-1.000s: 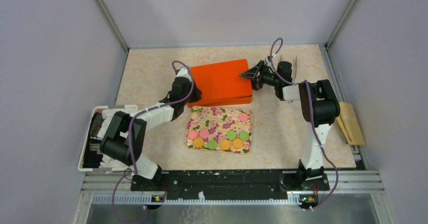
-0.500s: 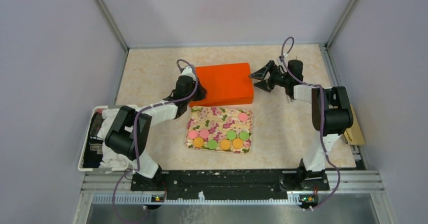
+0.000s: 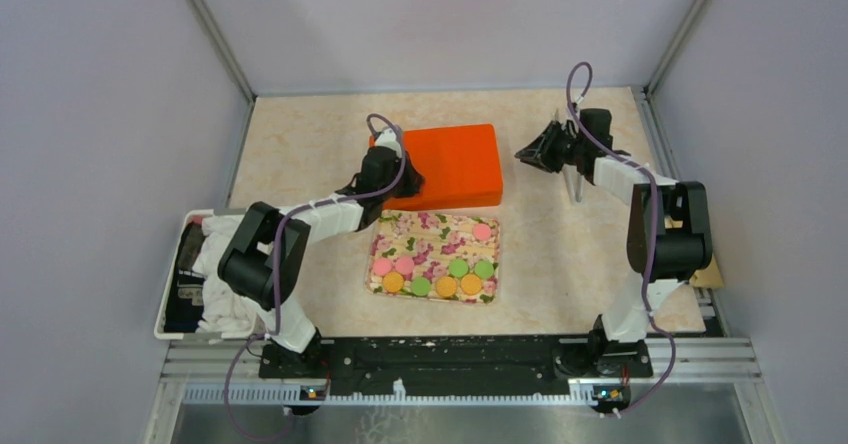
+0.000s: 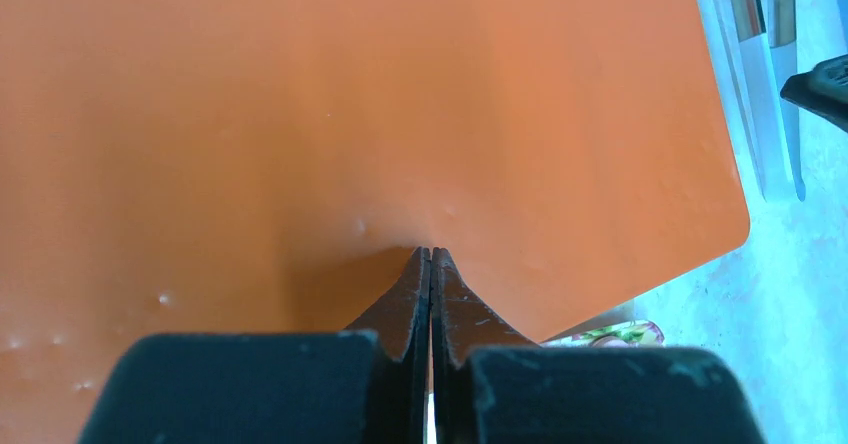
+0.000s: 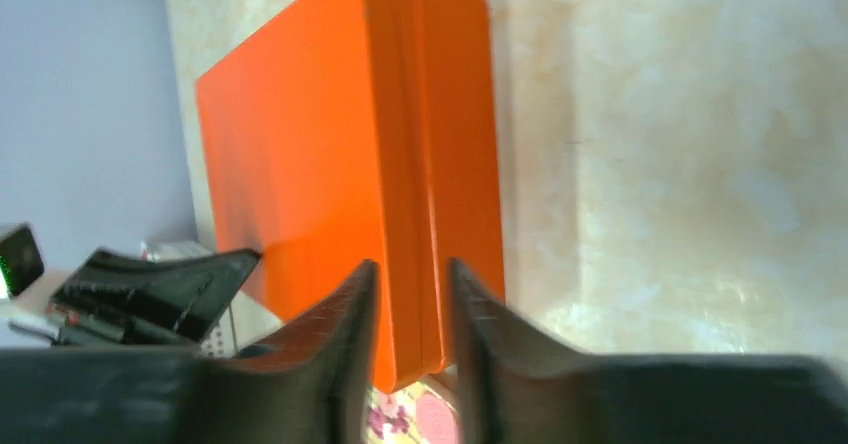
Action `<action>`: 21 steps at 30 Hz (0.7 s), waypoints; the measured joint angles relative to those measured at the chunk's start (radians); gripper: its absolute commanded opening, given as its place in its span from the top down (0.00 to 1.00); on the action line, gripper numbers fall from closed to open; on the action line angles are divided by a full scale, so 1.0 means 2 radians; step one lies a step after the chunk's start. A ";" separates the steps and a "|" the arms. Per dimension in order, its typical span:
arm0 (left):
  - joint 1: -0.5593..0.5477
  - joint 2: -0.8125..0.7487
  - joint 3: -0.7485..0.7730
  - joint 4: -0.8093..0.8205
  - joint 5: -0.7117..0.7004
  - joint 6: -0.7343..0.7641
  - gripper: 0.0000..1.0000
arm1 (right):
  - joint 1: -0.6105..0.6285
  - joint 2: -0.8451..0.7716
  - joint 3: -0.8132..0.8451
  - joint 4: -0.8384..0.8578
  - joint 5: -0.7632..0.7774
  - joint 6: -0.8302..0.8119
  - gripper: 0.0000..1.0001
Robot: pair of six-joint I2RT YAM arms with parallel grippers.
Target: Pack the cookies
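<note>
The cookies, several pink, green and orange discs, lie on the floral tray at the table's middle. Behind it sits an orange box with its lid on. My left gripper is shut, its tips touching the lid's top. My right gripper hangs to the right of the box, apart from it. Its jaws are narrowly open with nothing between them. The right wrist view shows the box's end and a pink cookie below.
A white bin holding cloth and dark items stands at the left edge. Brown paper lies at the right edge. Metal tongs lie on the table beneath the right gripper. Frame posts close in the back corners.
My right gripper has drawn back to the right, away from the box, and its jaws have narrowed. My left gripper has slid right onto the lid. The box now sits square.
</note>
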 measured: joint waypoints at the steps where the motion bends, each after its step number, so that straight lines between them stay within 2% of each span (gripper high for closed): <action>1: -0.001 -0.001 0.002 -0.005 0.000 0.001 1.00 | 0.000 0.000 0.002 -0.009 0.008 -0.009 0.91; 3: -0.002 -0.002 0.004 -0.012 0.001 0.003 1.00 | 0.004 0.000 0.010 -0.040 0.031 -0.025 0.99; 4: -0.002 -0.004 0.005 -0.016 0.001 0.004 1.00 | 0.006 -0.001 0.016 -0.056 0.044 -0.035 1.00; 8: -0.002 -0.006 0.008 -0.027 0.004 0.008 1.00 | 0.033 -0.015 0.044 -0.113 0.102 -0.072 1.00; 14: -0.002 -0.003 0.010 -0.028 0.013 0.008 1.00 | 0.123 -0.038 0.112 -0.167 0.177 -0.126 1.00; 21: -0.003 -0.003 0.010 -0.028 0.014 0.008 1.00 | 0.162 -0.032 0.127 -0.207 0.209 -0.153 1.00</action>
